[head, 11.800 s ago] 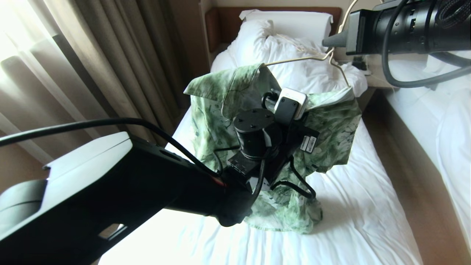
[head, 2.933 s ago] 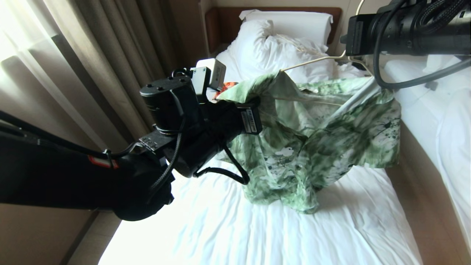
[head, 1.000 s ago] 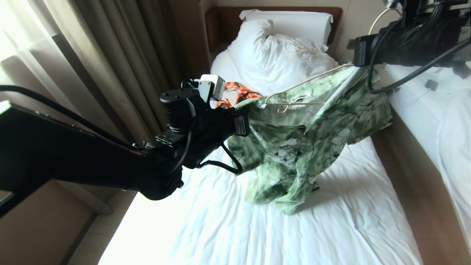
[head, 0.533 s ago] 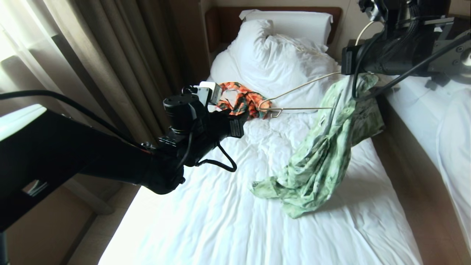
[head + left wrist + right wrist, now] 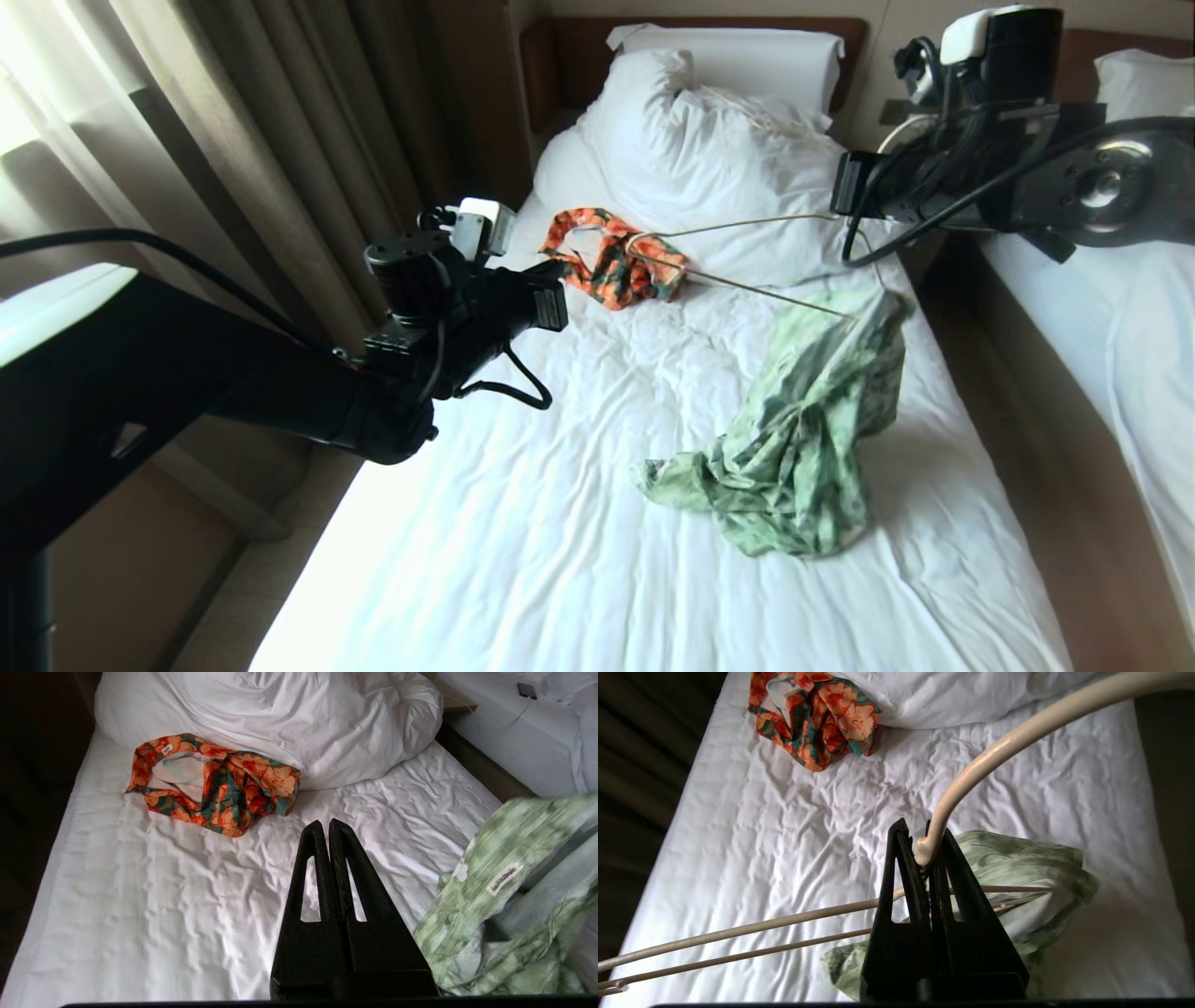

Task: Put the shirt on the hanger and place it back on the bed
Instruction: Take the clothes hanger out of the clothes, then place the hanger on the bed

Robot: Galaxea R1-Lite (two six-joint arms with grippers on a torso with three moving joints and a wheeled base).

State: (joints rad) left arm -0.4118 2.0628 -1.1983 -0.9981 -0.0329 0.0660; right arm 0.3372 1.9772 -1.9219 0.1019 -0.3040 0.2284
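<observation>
The green flowered shirt (image 5: 803,448) hangs bunched from the far right corner of the cream wire hanger (image 5: 766,292), and its lower part lies crumpled on the bed (image 5: 579,523). My right gripper (image 5: 917,828) is shut on the hanger (image 5: 1008,732) at its hook, and holds it nearly level above the bed's right side (image 5: 851,187). The shirt (image 5: 1017,863) sags below those fingers. My left gripper (image 5: 324,823) is shut and holds nothing. It hovers over the bed's left side (image 5: 558,269), apart from the shirt (image 5: 509,882).
An orange-and-green garment (image 5: 611,257) lies beside the bulky duvet (image 5: 709,140), under the hanger's free end. Curtains (image 5: 233,140) flank the bed's left side. A second white bed (image 5: 1120,317) stands at the right, across a narrow strip of floor (image 5: 1027,420).
My left gripper let go of the shirt, shut and drew back leftward. The shirt slid off the hanger's left part and dropped to the right end. My right wrist rolled and lowered the hanger.
</observation>
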